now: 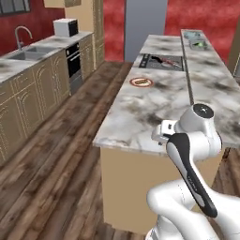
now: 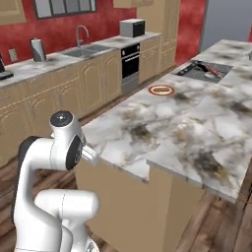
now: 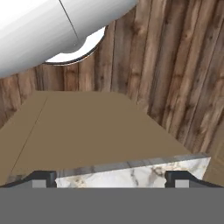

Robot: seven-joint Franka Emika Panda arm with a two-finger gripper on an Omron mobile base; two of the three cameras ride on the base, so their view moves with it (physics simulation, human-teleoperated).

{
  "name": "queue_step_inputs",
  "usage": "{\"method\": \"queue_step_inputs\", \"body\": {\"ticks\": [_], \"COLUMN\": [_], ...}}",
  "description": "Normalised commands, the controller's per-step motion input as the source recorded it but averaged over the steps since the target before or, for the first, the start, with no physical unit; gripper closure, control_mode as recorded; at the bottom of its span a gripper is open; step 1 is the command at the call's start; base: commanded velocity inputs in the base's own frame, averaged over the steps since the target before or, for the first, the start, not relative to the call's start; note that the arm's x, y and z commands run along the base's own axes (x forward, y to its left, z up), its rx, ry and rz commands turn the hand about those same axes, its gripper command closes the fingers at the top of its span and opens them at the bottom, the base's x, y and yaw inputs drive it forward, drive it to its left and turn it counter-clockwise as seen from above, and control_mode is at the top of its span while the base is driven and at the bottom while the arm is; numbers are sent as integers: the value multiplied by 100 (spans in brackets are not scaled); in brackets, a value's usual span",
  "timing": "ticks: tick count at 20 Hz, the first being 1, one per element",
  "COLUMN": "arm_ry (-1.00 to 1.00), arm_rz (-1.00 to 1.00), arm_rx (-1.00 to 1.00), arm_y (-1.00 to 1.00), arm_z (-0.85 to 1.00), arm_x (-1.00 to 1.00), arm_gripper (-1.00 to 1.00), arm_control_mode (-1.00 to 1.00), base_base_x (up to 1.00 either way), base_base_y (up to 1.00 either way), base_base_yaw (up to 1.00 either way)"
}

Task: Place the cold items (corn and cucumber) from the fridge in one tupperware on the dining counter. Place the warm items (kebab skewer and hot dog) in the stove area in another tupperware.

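Gripper (image 3: 112,177) jaws wide apart, holding nothing, aimed down over the counter edge (image 3: 131,173). Hot dog on its plate (image 1: 141,82) sits mid-counter, skewer in the pan (image 1: 161,61) on the stove beyond — both well apart from the hand. Tubs (image 1: 194,40) at the far end, probably. Risk: base parked this far back, long reach — elbow clips the counter.

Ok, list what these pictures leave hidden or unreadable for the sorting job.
- Fridge: left base view, almost all out of frame, so the corn and cucumber cannot be made out.
- Tupperware: left base view, far end of the counter, too small to read contents.
- Plate: right base view, food on it too small to identify.
- End effector: hand view, tips cut by the bottom edge.
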Motion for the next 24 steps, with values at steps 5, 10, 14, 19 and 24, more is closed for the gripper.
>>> {"method": "queue_step_inputs", "body": {"ticks": [5, 10, 14, 19, 24], "arm_ry": [0, 0, 0, 0, 0], "arm_rz": [0, 0, 0, 0, 0], "arm_rx": [0, 0, 0, 0, 0], "arm_y": [0, 0, 0, 0, 0], "arm_z": [0, 0, 0, 0, 0], "arm_x": [0, 0, 0, 0, 0], "arm_gripper": [-100, -100, -100, -100, -100], "arm_control_mode": [100, 100, 100, 100, 100], "base_base_x": [29, 19, 1, 15, 33], "base_base_y": [100, 100, 100, 100, 100], "base_base_yaw": [-35, -37, -37, -47, -51]}}
